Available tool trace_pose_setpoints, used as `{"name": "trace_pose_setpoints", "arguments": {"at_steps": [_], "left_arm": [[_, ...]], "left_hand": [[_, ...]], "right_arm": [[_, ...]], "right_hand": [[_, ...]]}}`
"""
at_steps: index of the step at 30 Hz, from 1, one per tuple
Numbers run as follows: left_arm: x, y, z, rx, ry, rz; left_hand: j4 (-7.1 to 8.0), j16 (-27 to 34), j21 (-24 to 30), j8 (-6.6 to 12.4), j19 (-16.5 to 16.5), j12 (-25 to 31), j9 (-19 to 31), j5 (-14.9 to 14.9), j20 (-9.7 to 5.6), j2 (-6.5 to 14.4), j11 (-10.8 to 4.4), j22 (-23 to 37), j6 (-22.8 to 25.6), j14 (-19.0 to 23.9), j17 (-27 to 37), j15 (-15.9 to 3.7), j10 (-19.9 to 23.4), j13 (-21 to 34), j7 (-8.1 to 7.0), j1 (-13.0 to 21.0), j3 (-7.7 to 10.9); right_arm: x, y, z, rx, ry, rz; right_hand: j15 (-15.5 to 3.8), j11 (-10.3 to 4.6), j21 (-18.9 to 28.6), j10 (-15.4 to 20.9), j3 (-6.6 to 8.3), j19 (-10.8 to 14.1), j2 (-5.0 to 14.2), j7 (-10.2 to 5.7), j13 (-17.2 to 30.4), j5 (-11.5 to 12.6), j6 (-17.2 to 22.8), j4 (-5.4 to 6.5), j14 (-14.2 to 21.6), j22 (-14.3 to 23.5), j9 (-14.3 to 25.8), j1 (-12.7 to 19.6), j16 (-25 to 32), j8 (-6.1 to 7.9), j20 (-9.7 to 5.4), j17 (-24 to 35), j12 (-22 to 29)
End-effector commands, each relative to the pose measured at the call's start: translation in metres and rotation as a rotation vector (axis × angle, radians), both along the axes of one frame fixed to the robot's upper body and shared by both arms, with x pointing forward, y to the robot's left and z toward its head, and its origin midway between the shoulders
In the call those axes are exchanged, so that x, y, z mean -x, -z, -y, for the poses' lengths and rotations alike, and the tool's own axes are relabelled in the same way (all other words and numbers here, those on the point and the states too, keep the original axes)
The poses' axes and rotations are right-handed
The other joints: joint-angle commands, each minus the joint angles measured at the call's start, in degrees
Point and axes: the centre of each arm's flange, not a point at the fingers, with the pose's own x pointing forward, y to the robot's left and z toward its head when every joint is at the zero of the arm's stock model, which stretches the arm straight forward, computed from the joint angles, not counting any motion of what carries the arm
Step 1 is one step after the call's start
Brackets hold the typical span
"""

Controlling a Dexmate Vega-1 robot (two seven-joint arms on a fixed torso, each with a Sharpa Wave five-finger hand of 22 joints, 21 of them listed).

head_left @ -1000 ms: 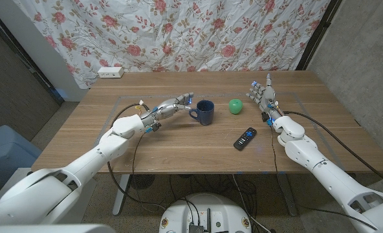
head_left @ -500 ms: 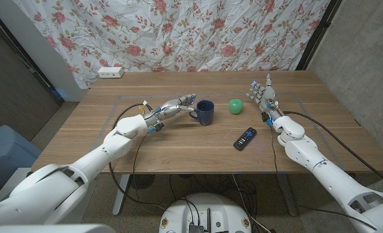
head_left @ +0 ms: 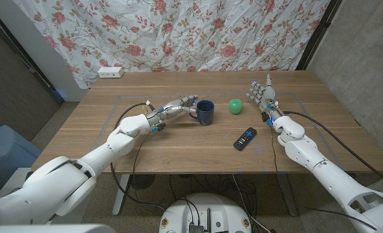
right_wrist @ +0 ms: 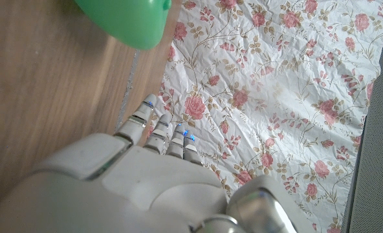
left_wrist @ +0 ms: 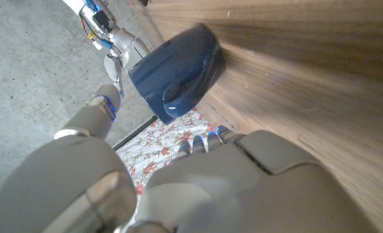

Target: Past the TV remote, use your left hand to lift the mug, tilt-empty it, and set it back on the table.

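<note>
A dark blue mug (head_left: 205,112) stands upright on the wooden table (head_left: 178,149), its handle turned toward my left arm. My left hand (head_left: 177,106) reaches in from the left, and its fingertips (head_left: 192,102) are at the handle; I cannot tell whether they touch it. Seen from the left wrist, the mug (left_wrist: 176,70) stands just beyond my left hand (left_wrist: 211,188), with nothing gripped. The black TV remote (head_left: 245,137) lies nearer than the mug, to its right. My right hand (head_left: 262,94) stands upright with fingers apart at the right side.
A green ball (head_left: 235,105) sits between the mug and my right hand, and shows close in the right wrist view (right_wrist: 123,19). A white power strip (head_left: 110,72) lies at the far left edge. A floral curtain (head_left: 198,32) hangs behind the table.
My left hand has slid right toward the mug, and its fingertips have come up to the handle. The mug, remote, ball and right hand have stayed put.
</note>
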Motion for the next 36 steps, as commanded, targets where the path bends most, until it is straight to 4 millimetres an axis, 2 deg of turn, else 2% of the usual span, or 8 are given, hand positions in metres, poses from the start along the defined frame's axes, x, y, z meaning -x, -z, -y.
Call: {"name": "trace_pose_setpoints", "arguments": {"at_steps": [1,13,23,29,36], "left_arm": [[-0.004,0.006,0.009,-0.038,0.013,0.001],[-0.009,0.003,0.014,-0.045,0.007,0.024],[-0.008,0.010,0.024,-0.052,0.024,0.020],[-0.009,0.011,0.027,-0.043,0.017,0.024],[-0.011,0.012,0.025,-0.014,-0.015,0.033]], "left_hand": [[0.02,0.09,0.44,0.08,-6.11,0.11,0.13,0.24,-0.16,-0.33,0.14,0.20,-3.92,-5.46,0.11,-0.04,-3.59,0.21,0.40,0.37,-0.34],[0.02,0.17,0.56,0.43,-5.09,0.33,0.14,0.34,-0.03,-0.74,0.59,0.20,-2.85,-4.40,0.11,0.10,-2.39,0.22,0.71,0.90,-0.48],[0.02,0.32,0.64,0.72,-4.14,0.44,0.14,0.38,0.46,-1.05,0.49,0.20,-1.84,-3.12,0.12,0.05,-1.41,0.23,1.10,1.47,-0.60],[0.00,0.46,0.68,1.62,-2.71,0.82,0.17,0.40,0.44,-1.36,0.17,0.20,1.02,-1.03,0.11,-0.39,0.93,0.25,1.20,2.54,-0.71],[-0.01,0.50,0.68,1.93,-1.88,0.99,0.20,0.38,0.62,-1.45,0.65,0.20,2.16,0.10,0.11,-0.10,2.24,0.28,1.82,3.22,-0.75]], "right_arm": [[0.000,0.000,0.000,0.000,0.000,0.000],[0.000,0.000,0.000,0.000,0.000,0.000],[0.000,0.000,0.000,0.000,0.000,0.000],[0.000,0.000,0.000,0.000,0.000,0.000],[0.000,0.000,0.000,0.000,0.000,0.000]], "right_hand": [[-0.33,-0.17,0.30,0.13,0.01,0.32,2.88,-0.04,0.25,0.33,0.40,0.39,0.42,0.09,0.27,-0.54,0.28,0.29,-0.13,0.21,0.32],[-0.27,-0.16,0.29,0.23,0.01,0.31,2.88,-0.07,0.25,0.33,0.42,0.39,0.39,0.09,0.27,-0.54,0.27,0.30,-0.12,0.21,0.36],[-0.26,-0.15,0.29,0.09,0.00,0.32,2.87,-0.04,0.25,0.33,0.41,0.39,0.40,0.09,0.27,-0.54,0.27,0.30,-0.16,0.21,0.30],[-0.36,-0.19,0.28,0.14,0.01,0.29,2.88,-0.04,0.24,0.33,0.39,0.39,0.41,0.09,0.27,-0.54,0.28,0.29,-0.13,0.21,0.32],[-0.14,-0.13,0.28,0.10,0.01,0.28,2.88,-0.03,0.24,0.33,0.37,0.39,0.38,0.09,0.27,-0.54,0.26,0.28,-0.13,0.21,0.31]]}}
